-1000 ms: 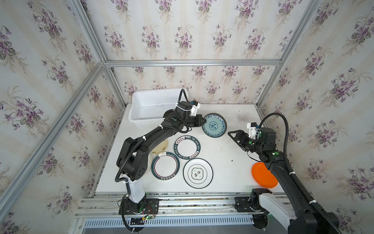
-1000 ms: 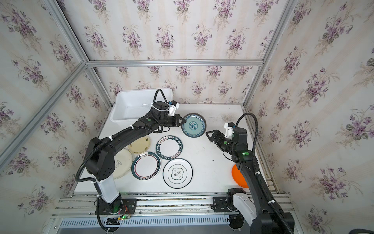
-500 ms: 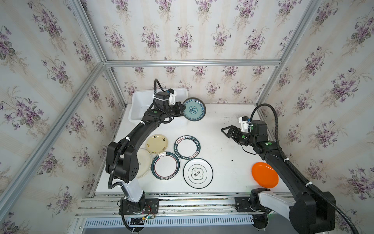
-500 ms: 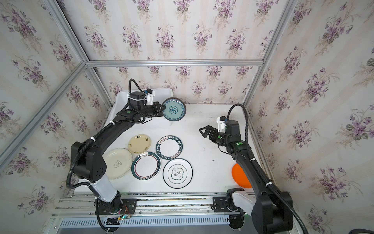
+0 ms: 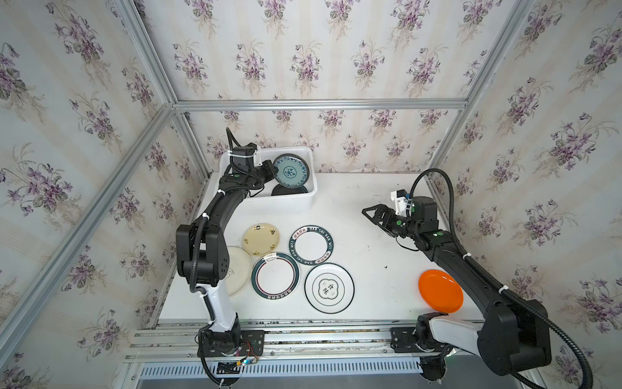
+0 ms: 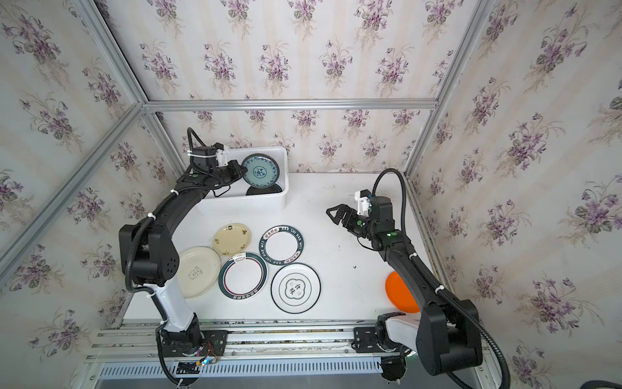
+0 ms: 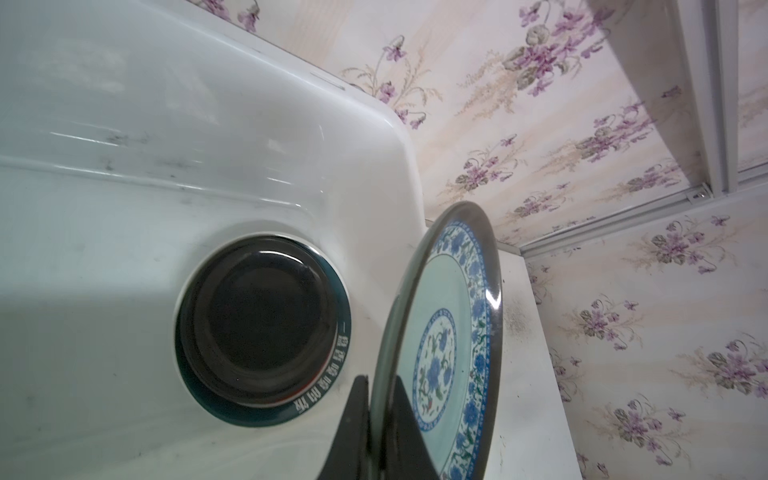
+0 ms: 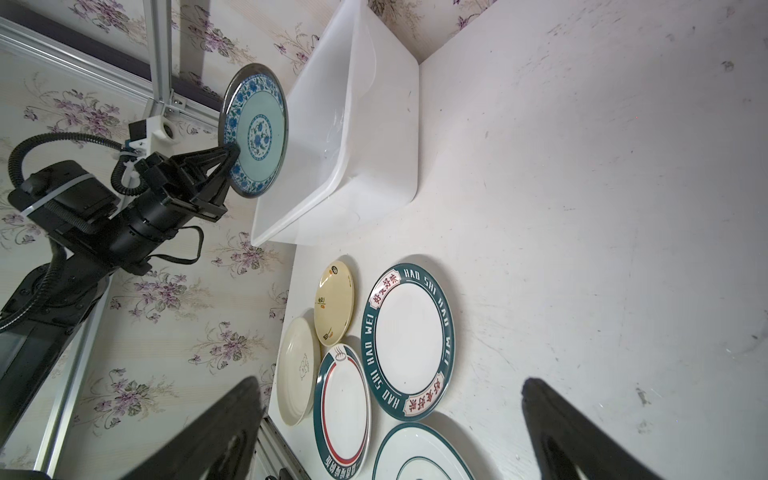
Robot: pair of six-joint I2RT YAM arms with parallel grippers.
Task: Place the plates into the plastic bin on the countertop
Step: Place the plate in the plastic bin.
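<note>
- Left claw (image 5: 271,168) grips the blue plate (image 5: 291,169) by its rim, tilted on edge above the bin (image 5: 304,202).
- A black plate (image 7: 257,320) lies in the bin on a green-rimmed plate (image 7: 343,353).
- Right claw (image 5: 367,213) is wide open and holds nothing, above the bench (image 5: 370,262).
- Five plates (image 5: 274,279) lie on the bench near the left arm.
- An orange plate (image 5: 439,290) lies by the right arm.

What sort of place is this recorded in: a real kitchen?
Probably a staged robot test booth, not a real kitchen: flowered wallpaper in aluminium frame rails, a front track carrying the left arm and right arm, plates spread on a white countertop.
</note>
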